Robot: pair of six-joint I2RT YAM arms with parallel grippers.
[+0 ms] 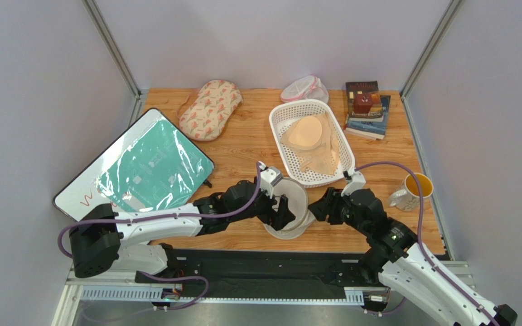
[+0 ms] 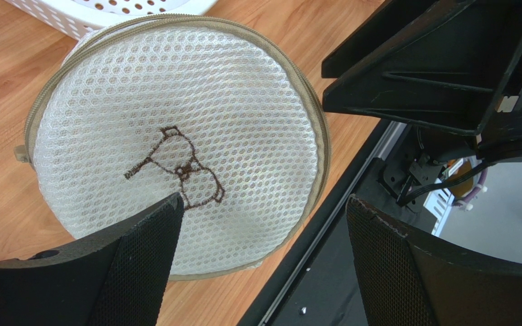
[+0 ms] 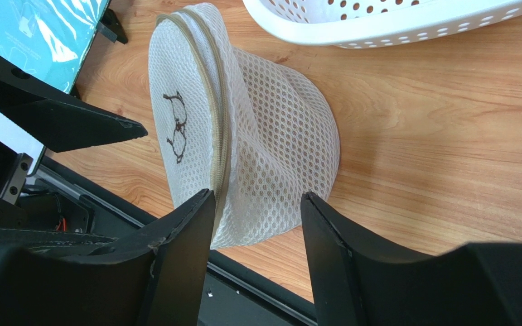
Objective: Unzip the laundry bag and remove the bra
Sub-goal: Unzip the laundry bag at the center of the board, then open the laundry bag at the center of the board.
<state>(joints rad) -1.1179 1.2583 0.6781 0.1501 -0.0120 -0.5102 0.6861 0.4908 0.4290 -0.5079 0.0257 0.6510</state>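
The laundry bag (image 1: 298,212), round cream-white mesh with a dark bra icon, stands on its edge near the table's front edge, tan zip shut. My left gripper (image 1: 284,212) faces the bag's icon side (image 2: 175,136), and in the left wrist view this gripper (image 2: 264,198) is open wide with nothing between its fingers. My right gripper (image 1: 317,207) comes from the other side. In its own view the right gripper (image 3: 257,195) is open, its fingertips to either side of the bag's (image 3: 257,129) lower rim. The bra is in plain view.
A white basket (image 1: 275,129) holding a pale peach bra (image 1: 308,136) sits just behind the bag. A mug (image 1: 413,190) stands to the right, with books (image 1: 366,105) at the back right. An oval patterned bag (image 1: 210,109), a small pink-trimmed mesh bag (image 1: 303,88) and a teal-covered board (image 1: 144,166) lie behind and to the left.
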